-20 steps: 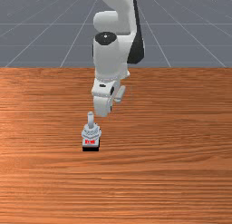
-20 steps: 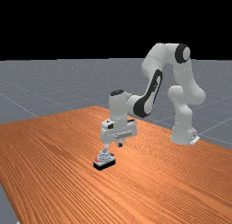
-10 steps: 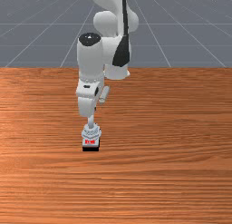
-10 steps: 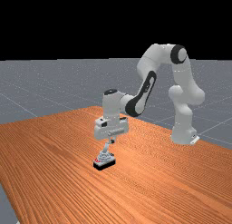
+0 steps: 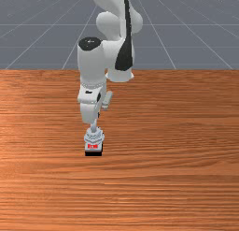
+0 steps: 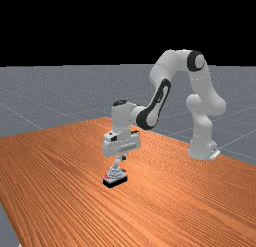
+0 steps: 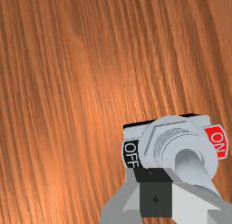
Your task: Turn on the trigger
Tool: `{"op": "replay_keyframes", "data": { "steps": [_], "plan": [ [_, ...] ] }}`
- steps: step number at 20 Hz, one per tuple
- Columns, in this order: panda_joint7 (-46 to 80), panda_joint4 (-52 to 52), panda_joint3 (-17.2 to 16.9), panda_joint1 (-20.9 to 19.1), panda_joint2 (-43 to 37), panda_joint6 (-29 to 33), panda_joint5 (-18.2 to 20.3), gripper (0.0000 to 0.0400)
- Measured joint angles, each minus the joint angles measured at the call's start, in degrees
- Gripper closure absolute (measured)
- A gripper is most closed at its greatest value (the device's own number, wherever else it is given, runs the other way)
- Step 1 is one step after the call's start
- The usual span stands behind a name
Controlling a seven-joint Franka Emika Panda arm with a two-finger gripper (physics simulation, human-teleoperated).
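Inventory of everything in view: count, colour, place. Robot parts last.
Ridged toggle switch: 1, grey with black base, on table
Rod-like lever: 1, pale grey, rising from switch
ON label: 1, red, on switch
OFF label: 1, black, on switch, opposite ON
Wooden table: 1, orange-brown, under switch
Gridded floor: 1, grey, beyond table
Jointed arm: 1, white and grey, reaching over table
Gripper: 1, white and dark grey, beside lever

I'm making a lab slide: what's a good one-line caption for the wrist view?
Seen from above: a toggle switch, red ON label and black OFF label flanking its lever.
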Motion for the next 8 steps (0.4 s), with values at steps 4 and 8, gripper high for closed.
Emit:
{"op": "replay_keyframes", "data": {
  "steps": [4, 8],
  "plan": [
    [3.9, 0.0, -0.5, 0.6, 0.0, 1.1, 1.0, 0.0400],
    [7.0, 6.4, -0.7, 1.3, 2.8, -2.2, 1.7, 0.0400]
  ]
}}
